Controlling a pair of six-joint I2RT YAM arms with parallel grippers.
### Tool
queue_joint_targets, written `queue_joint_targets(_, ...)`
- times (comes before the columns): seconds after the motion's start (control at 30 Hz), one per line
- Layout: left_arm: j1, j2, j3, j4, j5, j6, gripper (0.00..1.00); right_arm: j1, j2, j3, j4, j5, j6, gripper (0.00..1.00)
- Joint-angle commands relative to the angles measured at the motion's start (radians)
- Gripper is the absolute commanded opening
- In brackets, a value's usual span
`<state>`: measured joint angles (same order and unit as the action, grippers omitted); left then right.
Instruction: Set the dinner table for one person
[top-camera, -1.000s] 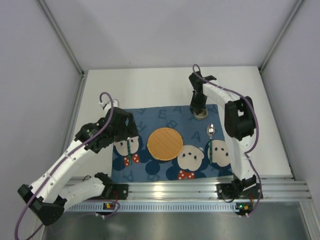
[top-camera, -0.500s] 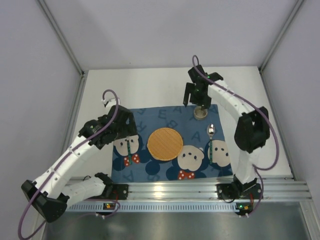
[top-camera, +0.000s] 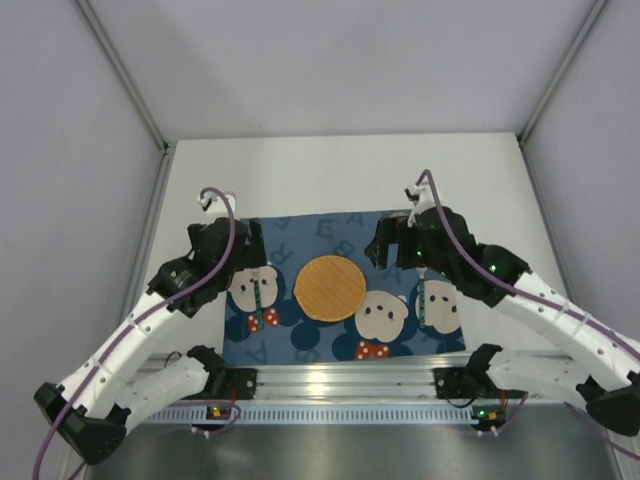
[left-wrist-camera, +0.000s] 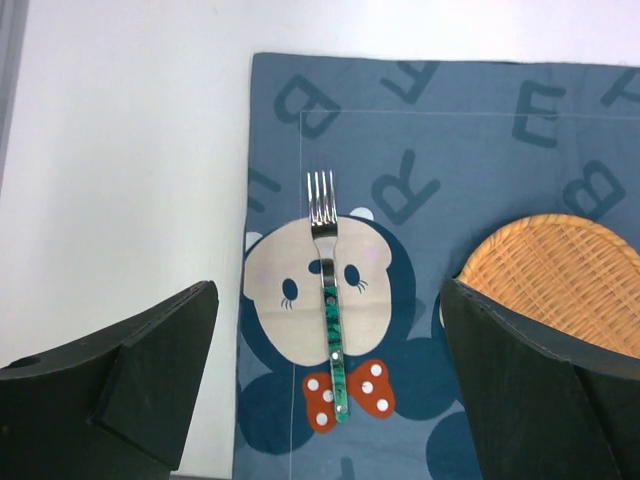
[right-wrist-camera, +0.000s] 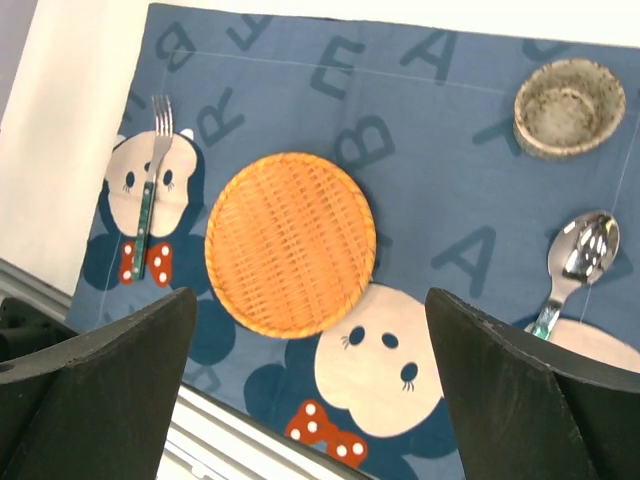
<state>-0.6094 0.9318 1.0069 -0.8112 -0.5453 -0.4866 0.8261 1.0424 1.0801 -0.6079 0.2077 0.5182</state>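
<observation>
Moved: right arm (top-camera: 470, 265) back from cup (right-wrist-camera: 569, 107), far-right of plate (right-wrist-camera: 290, 243).
Jaws: both spread, empty.
Risk: arm sweep knocks spoon (right-wrist-camera: 572, 262).

Table (top-camera: 300, 180): I see a plain white, flat rectangular top.
Rail (top-camera: 340, 382): ribbed aluminium along the table's near edge.
Placemat (top-camera: 330, 228): blue cloth with mouse faces and letters, lying flat on the table, near edge just beside the rail; bare white shows left, right and beyond.
</observation>
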Motion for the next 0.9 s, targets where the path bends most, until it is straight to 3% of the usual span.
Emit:
queue_joint_targets(0.0, 0.005, -0.123, -0.103, 0.211, -0.062, 0.103, 0.98, 0.002, -0.131, -0.068, 0.138, 0.027, 0.029, 0.97)
queue_joint_targets(0.17, 0.003, -0.267, -0.223, 0.337, -0.074, 0.186, 0.98, 0.004, -0.264, -0.083, 0.088, 0.022, 0.009, 1.0)
queue_joint_targets(0.37, 0.005, -0.321, -0.214, 0.337, -0.104, 0.233, 0.99, 0.004, -0.381, -0.112, -0.016, 0.085, 0.089, 1.0)
queue_joint_targets(0.87, 0.005, -0.308, -0.287, 0.466, -0.171, 0.341, 0.99, 0.005, -0.568, -0.155, -0.159, 0.078, 0.175, 1.0)
